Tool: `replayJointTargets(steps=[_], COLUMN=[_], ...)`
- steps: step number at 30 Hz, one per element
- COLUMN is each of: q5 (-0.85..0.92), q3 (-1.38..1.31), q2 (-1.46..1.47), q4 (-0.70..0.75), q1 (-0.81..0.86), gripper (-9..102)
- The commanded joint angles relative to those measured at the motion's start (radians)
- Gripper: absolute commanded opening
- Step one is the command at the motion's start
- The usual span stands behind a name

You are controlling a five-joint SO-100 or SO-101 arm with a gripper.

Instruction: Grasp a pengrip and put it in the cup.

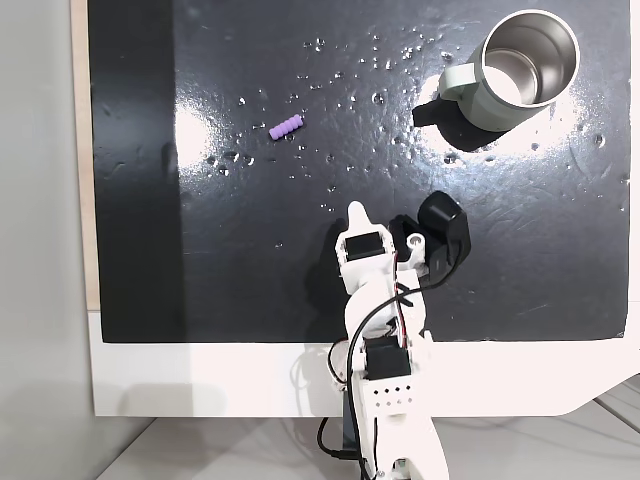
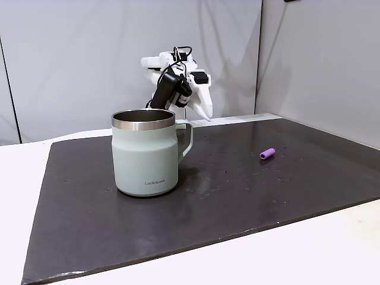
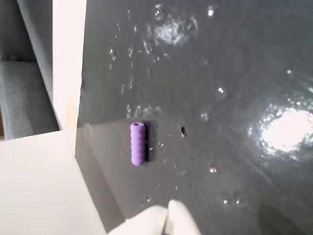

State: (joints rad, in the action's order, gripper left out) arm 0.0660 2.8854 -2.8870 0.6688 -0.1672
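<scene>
The light-purple ribbed pengrip (image 1: 286, 128) lies flat on the black mat, left of centre in a fixed view, and shows too in another fixed view (image 2: 267, 154) and in the wrist view (image 3: 138, 143). The pale grey-green cup (image 1: 520, 70) stands upright at the mat's top right corner, its steel inside bare, its handle pointing left; it looms in front in a fixed view (image 2: 145, 153). My gripper (image 1: 357, 213) hovers over the mat's near middle, apart from both, the white fingertips (image 3: 168, 215) together with nothing between them. It hangs behind the cup (image 2: 206, 114).
The black mat (image 1: 200, 250) is speckled with small shiny dimples and glare patches. It rests on a white table (image 1: 200, 380), whose left strip shows in the wrist view (image 3: 68, 73). A black camera housing (image 1: 442, 230) sits beside the gripper.
</scene>
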Motion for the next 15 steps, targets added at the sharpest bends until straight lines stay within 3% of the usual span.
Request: replayJointTargets(steps=[1,9,15], q5=[-0.017,-0.018,-0.029], q3=[-0.170,-0.480,-0.660], q2=[0.259,0.816,1.023], q4=[-0.097,-0.209,-0.207], q1=[0.029,0.075,0.044], gripper=[0,0,1])
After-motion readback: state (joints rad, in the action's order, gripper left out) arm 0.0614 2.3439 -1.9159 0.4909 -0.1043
